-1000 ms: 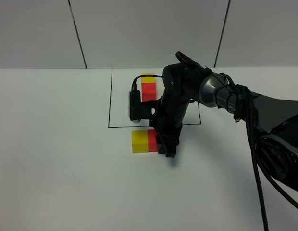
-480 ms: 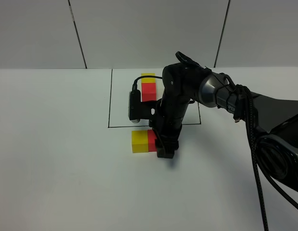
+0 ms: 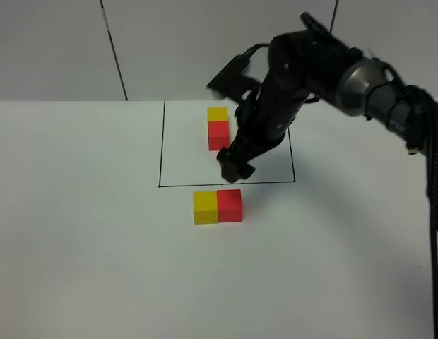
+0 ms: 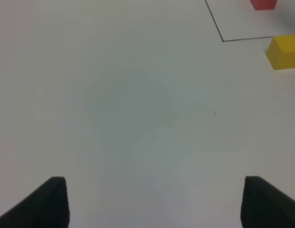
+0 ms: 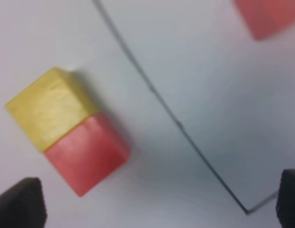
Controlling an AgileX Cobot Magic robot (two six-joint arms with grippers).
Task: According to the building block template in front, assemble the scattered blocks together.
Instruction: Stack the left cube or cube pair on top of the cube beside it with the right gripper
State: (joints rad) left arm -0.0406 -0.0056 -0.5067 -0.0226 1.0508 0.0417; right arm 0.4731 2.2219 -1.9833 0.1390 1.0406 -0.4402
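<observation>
high view of a white table [image 3: 78, 268]; in the upper middle of the frame, a thin black rectangle outline [image 3: 161, 148] framing the building block template [image 3: 217, 127], yellow half above red half, touching; just below the outline's lower edge, in the middle of the frame, the scattered blocks side by side: yellow cube [image 3: 204, 206] on the left, red cube [image 3: 229, 205] on the right, faces touching, flat on the table, outside the outline; right gripper [image 3: 235, 169] hanging over the outline's lower edge, above and clear of the red cube, jaws spread wide, nothing between them; same in the right wrist view, dark fingertips at the two lower corners, the pair lying free; left gripper [image 4: 154, 202] absent from the high view, in the left wrist view spread wide over bare table, empty, yellow cube at the upper right edge of that frame.

judged by look: small solid cubes, probably light and rigid, smooth-faced, so apt to slide or twist on the slick table under a sideways nudge; not fragile; best taken from above across two opposite flat faces, centred and square, never on corners; for the touching pair, only on the free faces, away from the seam.
</observation>
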